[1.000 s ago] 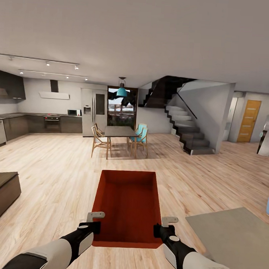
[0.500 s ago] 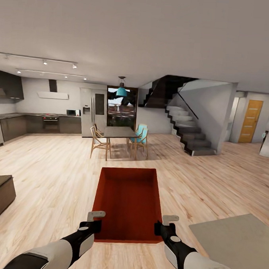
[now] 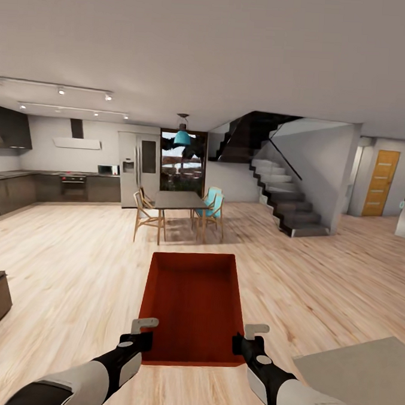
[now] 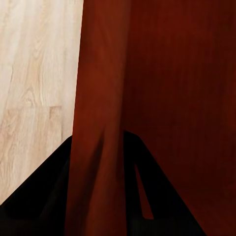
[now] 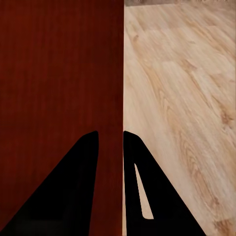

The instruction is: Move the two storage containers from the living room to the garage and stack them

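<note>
**One storage container carried between both end effectors**

One orange-red storage container (image 3: 193, 307) hangs open-topped between the left end effector (image 3: 135, 336) and the right end effector (image 3: 245, 341). Each end effector pinches a side wall near the container's closest corners, one finger inside and one outside. Light wood plank floor (image 3: 73, 260) lies beneath. Ahead stand a dining table (image 3: 178, 200), a dark staircase (image 3: 286, 201) and an orange door (image 3: 380, 182).

Rendering evenly bright and soft, lacking glare; casting faint shadows under the dining table (image 3: 179, 199); stretching straight lines toward wide-angle edges.
</note>
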Available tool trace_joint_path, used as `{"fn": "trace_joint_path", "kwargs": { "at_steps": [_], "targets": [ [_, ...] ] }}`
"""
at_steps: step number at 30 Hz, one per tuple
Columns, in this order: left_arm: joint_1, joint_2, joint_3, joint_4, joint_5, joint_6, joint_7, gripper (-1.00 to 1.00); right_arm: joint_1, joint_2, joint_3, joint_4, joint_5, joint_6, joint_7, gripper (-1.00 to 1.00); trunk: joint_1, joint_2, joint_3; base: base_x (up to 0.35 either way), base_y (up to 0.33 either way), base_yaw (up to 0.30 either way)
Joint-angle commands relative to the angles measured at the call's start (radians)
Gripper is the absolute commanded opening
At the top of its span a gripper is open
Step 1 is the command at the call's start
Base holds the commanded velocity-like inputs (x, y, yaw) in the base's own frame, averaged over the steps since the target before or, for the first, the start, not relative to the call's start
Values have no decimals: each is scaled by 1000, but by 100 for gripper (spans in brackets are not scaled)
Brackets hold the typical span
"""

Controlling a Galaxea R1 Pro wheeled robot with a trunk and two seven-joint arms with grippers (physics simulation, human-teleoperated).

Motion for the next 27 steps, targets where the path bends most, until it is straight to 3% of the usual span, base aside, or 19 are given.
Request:
{"fn": "trace_joint_path", "kwargs": {
  "at_steps": [1,27],
  "targets": [
    [-1,18,46,4,18,-4,6,-100,-2,0,-41,-2,7,-26,-8,-100,1,-1,-2,323,0,0],
    [-1,18,46,4,19,-2,6,-100,-2,4,-41,-2,10,-22,-12,-100,1,-1,-2,323,0,0]
  ]
}}
